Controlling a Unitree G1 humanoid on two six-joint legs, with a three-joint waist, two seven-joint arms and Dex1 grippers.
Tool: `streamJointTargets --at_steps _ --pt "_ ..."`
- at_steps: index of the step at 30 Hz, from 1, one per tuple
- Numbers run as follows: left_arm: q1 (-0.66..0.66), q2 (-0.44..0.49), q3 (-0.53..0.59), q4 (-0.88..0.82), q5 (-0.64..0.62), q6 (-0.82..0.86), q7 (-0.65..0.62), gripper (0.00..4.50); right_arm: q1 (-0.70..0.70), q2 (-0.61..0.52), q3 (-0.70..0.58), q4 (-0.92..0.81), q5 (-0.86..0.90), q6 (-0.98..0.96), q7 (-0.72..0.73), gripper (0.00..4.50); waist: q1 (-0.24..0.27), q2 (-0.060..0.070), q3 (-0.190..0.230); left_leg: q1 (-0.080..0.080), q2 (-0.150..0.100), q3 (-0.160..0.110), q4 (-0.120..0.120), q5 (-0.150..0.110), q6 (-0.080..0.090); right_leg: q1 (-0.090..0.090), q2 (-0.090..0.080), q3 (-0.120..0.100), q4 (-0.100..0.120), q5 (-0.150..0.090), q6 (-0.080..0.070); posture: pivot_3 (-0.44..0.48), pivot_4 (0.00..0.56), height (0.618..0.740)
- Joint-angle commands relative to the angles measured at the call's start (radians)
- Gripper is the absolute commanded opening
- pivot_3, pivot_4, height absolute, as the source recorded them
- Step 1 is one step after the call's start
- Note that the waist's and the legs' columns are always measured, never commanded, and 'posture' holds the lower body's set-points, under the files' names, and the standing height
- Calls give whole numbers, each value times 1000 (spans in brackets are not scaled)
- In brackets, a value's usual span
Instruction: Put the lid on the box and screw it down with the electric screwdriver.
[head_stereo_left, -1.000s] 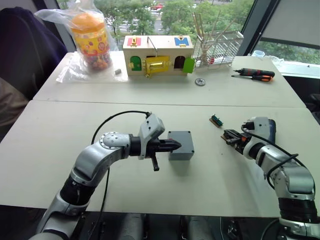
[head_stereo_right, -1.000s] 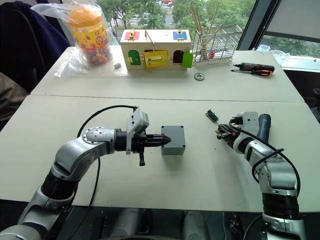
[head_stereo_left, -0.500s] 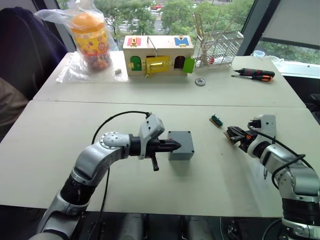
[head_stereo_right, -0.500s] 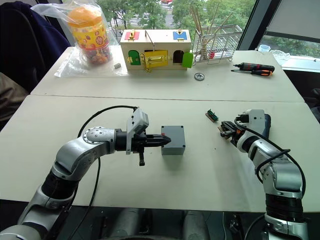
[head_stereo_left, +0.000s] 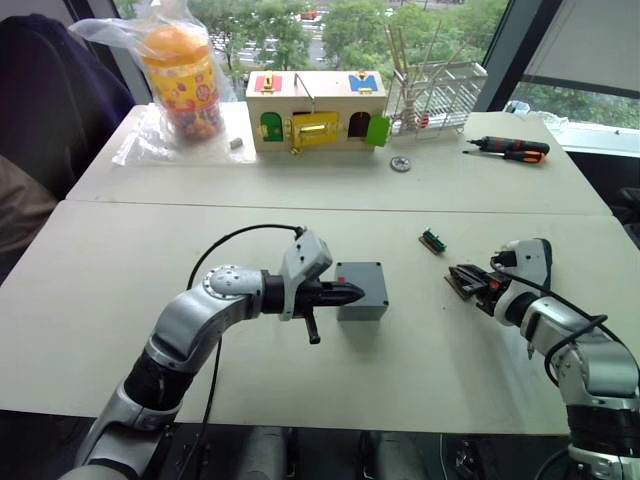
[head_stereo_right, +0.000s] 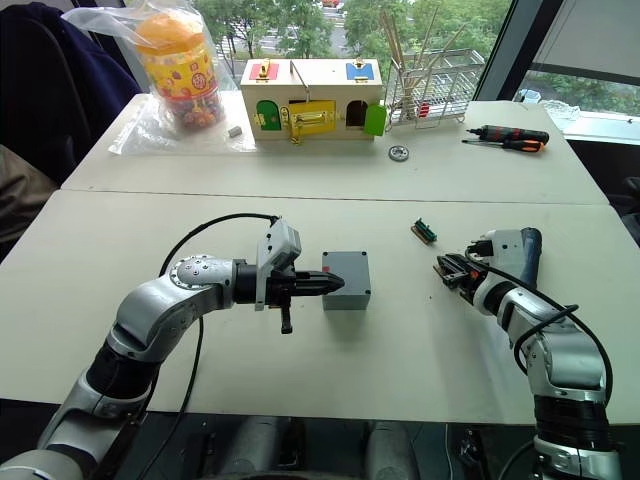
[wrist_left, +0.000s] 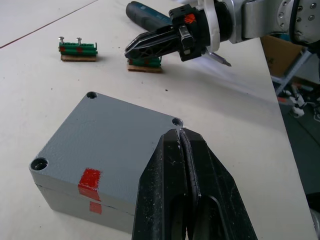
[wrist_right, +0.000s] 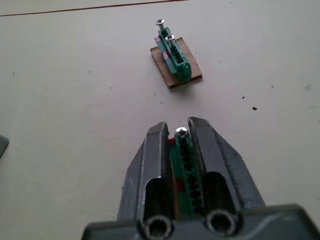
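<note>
Pale table (head_stereo_left: 120, 260) under a window, with clutter along the far edge.

Left gripper (head_stereo_left: 350, 293): fingers pressed together, empty, tip resting on the near edge of the lid (wrist_left: 115, 135). Same as a second ago.

Box (head_stereo_left: 365, 303): mid-table, grey, thick-walled. Lid seated flush on top, red tape across the seam. Three corner holes in view, apparently empty.

Spare screw strip (head_stereo_left: 432, 240): green, near the right gripper, carrying two screws.

Right gripper (head_stereo_left: 462, 280): slightly open and opening around a second green screw strip (wrist_right: 186, 155), one screw upright in it. Shifted slightly over the last second. Suggests screws being fetched, driving not yet begun.

Electric screwdriver (wrist_left: 145, 12): dark blue, lying untouched just behind the right wrist.
</note>
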Motion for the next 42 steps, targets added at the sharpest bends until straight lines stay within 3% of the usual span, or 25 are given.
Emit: streamJointTargets --at_steps 1,17,20,22,42 --pt "-5 -4 5 -19 -3 -22 0 0 2 -21 -18 -30 4 -3 4 1812 0 0 0 0 0 0 0 0 0 0 0 0 0 0 0 0 150 706" --pt "-4 -15 -12 -5 9 -42 -8 0 10 -23 -35 -88 26 31 -2 1812 1 0 0 0 0 0 0 0 0 0 0 0 0 0 0 0 150 706" --pt "-3 -15 -12 -2 11 -44 -7 0 7 -19 -29 -79 23 28 -3 949 1 0 0 0 0 0 0 0 0 0 0 0 0 0 0 0 150 706" --pt "-2 -15 -13 -3 12 -45 -6 0 2 -15 -29 -76 23 25 -6 23 0 0 0 0 0 0 0 0 0 0 0 0 0 0 0 0 150 706" --pt "-9 -14 13 15 5 -58 -8 0 -1 -46 -98 -126 65 -13 29 23 0 0 0 0 0 0 0 0 0 0 0 0 0 0 0 0 150 706"
